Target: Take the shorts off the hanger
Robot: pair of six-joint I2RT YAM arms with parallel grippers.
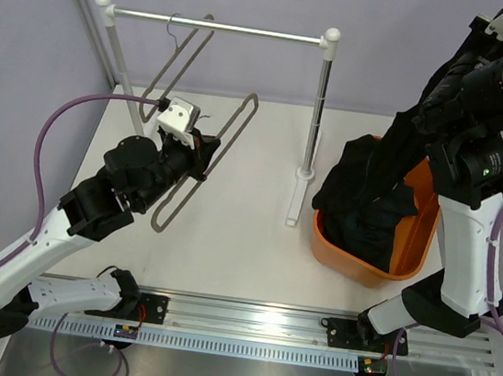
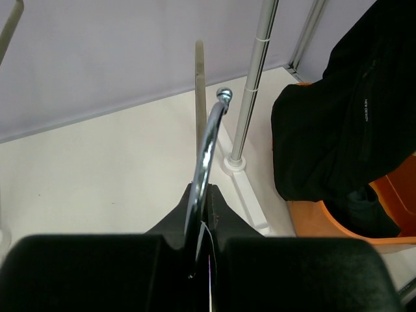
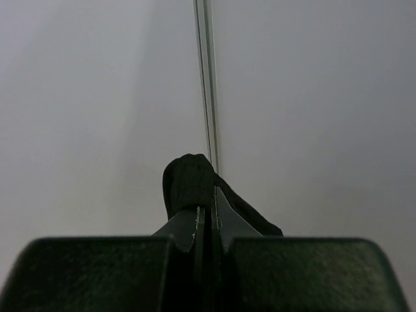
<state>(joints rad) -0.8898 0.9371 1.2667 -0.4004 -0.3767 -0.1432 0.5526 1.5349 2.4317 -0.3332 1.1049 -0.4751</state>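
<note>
Shorts (image 1: 371, 199), black, hang as a limp bundle from the raised right arm (image 1: 469, 226), lower end resting in an orange bin (image 1: 345, 254) on the table (image 1: 244, 243), right of the rack. They are off the hanger (image 1: 250, 101), which the left gripper (image 1: 202, 151) holds bare and tilted above the table, well apart from the bin. A second hanger (image 1: 203, 29), also bare, hooks on the rail (image 1: 244, 30). Left wrist view: left gripper (image 2: 201, 214) fingers pressed together on the hanger's chrome hook (image 2: 209, 143); rack post (image 2: 255, 78) just behind; shorts (image 2: 351, 117) draped over the near rim of the bin (image 2: 396, 195) at right. Right wrist view: right gripper (image 3: 208, 214) fingers clamped tight, pinching a fold of the shorts (image 3: 188, 182) that bulges up past the tips, plain wall behind. A small white mark can be made out on the fabric.
</note>
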